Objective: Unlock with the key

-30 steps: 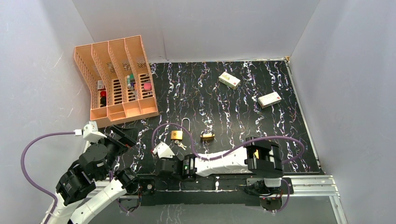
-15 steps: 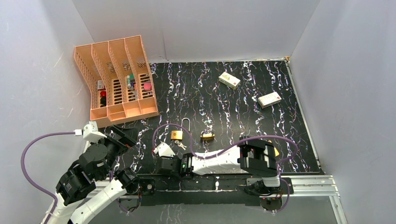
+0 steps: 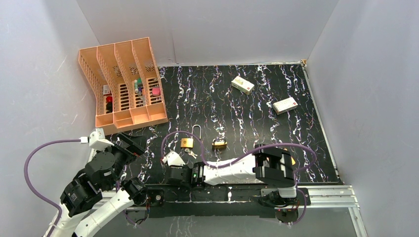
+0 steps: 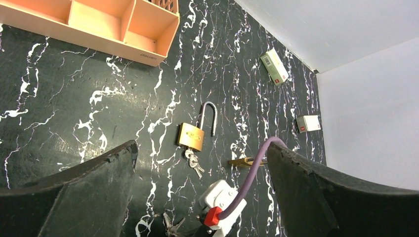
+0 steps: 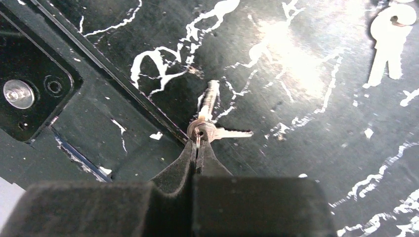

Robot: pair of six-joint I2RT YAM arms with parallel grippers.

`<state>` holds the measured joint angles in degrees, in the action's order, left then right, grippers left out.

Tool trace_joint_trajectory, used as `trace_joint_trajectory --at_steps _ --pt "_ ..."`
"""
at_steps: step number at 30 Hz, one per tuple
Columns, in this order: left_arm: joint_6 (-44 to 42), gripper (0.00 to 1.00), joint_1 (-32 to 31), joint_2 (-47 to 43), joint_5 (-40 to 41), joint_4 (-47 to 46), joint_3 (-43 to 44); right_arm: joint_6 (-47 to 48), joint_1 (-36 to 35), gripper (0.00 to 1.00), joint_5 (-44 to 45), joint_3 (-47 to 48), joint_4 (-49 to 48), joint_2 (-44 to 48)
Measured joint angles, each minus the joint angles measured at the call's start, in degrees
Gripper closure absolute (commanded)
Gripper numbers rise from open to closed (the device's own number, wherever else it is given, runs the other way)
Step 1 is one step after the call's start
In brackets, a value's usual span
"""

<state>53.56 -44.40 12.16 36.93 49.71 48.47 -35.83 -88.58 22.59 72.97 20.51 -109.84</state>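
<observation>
Small silver keys (image 5: 213, 130) on a ring lie on the black marbled table by its near rail. My right gripper (image 5: 197, 147) is shut on that ring, and the key blades fan out beyond its fingertips. In the left wrist view the same bunch (image 4: 170, 224) shows at the bottom edge under the right wrist's white camera block. A brass padlock (image 3: 187, 142) with a long open shackle lies just beyond, with another key bunch (image 4: 193, 161) at its base. A second brass padlock (image 3: 220, 143) lies to the right. My left gripper (image 4: 202, 147) hangs open above the table, holding nothing.
An orange slotted organiser (image 3: 123, 84) with small items stands at the back left. Two small white boxes (image 3: 242, 84) (image 3: 285, 105) lie at the back right. The right arm's purple cable (image 4: 247, 182) loops over the padlock area. The black base rail (image 5: 74, 113) runs beside the held keys.
My right gripper has closed onto the key ring, and the right arm's elbow has shifted slightly left. The left arm has barely moved.
</observation>
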Motion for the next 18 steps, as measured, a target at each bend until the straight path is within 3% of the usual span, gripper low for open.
trace_joint_trajectory --at_steps 6,12,15,18 --pt "-1.81 0.02 0.0 0.0 -0.2 -1.25 0.0 1.46 0.11 1.0 3.69 -2.23 5.05 9.44" --pt "-7.1 0.02 0.0 1.62 -2.95 -9.01 -0.72 9.51 0.5 1.0 7.65 -4.22 8.96 35.32" --pt "-10.69 0.02 0.0 2.38 -8.17 -16.79 -3.54 13.99 0.48 1.0 7.69 -3.56 10.6 44.98" --pt "-14.62 0.02 0.0 3.06 -17.79 -28.0 -8.52 16.92 0.5 1.0 8.37 0.81 15.87 48.85"
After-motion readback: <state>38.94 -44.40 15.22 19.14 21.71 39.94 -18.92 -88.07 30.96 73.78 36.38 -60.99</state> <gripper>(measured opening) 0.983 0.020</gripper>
